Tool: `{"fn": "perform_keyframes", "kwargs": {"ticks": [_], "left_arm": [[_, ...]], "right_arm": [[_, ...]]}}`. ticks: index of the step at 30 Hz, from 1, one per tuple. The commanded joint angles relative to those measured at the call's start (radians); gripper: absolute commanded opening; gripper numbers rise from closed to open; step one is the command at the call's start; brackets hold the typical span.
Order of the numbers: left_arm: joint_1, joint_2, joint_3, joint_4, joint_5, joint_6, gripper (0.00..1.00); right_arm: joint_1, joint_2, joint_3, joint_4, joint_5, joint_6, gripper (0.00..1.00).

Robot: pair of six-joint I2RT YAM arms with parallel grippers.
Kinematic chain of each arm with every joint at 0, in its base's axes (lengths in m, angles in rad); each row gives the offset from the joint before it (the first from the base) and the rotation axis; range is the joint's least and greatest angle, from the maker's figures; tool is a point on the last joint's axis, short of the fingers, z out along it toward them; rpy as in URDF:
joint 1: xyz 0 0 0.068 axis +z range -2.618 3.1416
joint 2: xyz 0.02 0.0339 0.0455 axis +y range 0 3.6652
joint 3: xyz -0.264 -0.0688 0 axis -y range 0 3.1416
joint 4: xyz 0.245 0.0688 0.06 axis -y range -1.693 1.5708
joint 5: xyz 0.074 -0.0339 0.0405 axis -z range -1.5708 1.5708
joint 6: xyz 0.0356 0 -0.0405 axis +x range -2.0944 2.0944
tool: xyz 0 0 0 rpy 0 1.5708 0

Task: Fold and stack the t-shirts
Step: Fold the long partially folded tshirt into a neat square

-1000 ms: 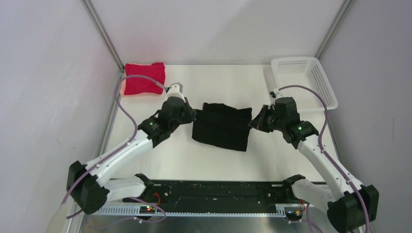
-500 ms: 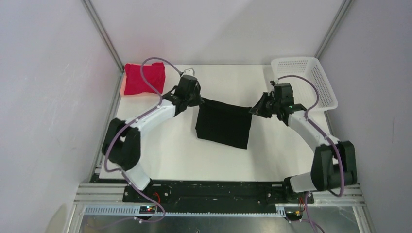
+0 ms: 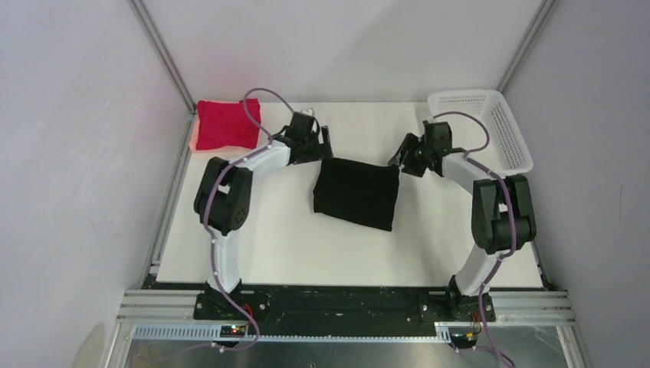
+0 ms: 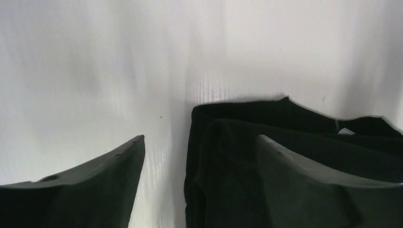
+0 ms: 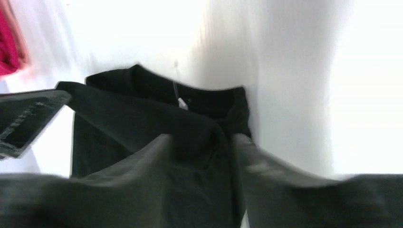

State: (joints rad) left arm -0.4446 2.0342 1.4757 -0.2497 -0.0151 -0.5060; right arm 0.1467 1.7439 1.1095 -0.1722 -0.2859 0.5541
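Note:
The black t-shirt (image 3: 356,192) lies folded into a rectangle on the middle of the white table. My left gripper (image 3: 326,146) hovers at its far left corner, jaws wide apart; in the left wrist view the gripper (image 4: 200,138) has table under one finger and the black t-shirt (image 4: 294,123) under the other. My right gripper (image 3: 397,159) is at the far right corner. There the gripper (image 5: 202,140) stands a little open, with the black t-shirt's (image 5: 142,109) bunched corner in the gap. The red t-shirt (image 3: 228,124) lies folded at the far left corner.
A white mesh basket (image 3: 477,93) stands at the far right corner, just behind the right arm. Both arms reach forward, elbows raised, either side of the black shirt. Grey walls close in on both sides and the back.
Both arms have swung toward the far side, carrying the black shirt's edge along. Both grippers were shut on the cloth and have now opened and let it drop flat.

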Motion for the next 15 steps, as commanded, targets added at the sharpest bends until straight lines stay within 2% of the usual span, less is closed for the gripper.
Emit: {"fn": "perform_keyframes", "kwargs": {"ticks": [1,2,4,6,10,13,14,15], "left_arm": [[0.031,-0.038,0.085,0.021,0.07,0.051,0.97],[0.03,-0.069,0.085,0.02,0.096,0.052,0.99],[0.023,-0.128,0.063,0.021,0.124,0.047,0.99],[0.009,-0.203,0.013,0.023,0.134,0.04,1.0],[-0.054,-0.319,-0.125,0.048,0.201,0.023,1.0],[-0.103,-0.378,-0.27,0.171,0.354,-0.018,1.0],[-0.118,-0.389,-0.372,0.265,0.457,-0.059,1.0],[-0.13,-0.388,-0.393,0.303,0.466,-0.076,1.0]], "right_arm": [[-0.012,0.003,0.109,-0.022,0.057,-0.032,0.83],[-0.005,-0.009,0.11,-0.03,0.067,-0.031,0.95],[0.02,-0.059,0.104,-0.06,0.092,-0.035,0.99],[0.054,-0.114,0.072,-0.055,0.096,-0.025,0.99],[0.109,-0.188,-0.051,0.06,-0.025,0.048,0.99],[0.146,-0.161,-0.071,0.131,-0.134,0.09,0.99],[0.163,-0.105,-0.072,0.221,-0.189,0.118,0.99],[0.168,-0.088,-0.072,0.27,-0.218,0.14,0.99]]}}
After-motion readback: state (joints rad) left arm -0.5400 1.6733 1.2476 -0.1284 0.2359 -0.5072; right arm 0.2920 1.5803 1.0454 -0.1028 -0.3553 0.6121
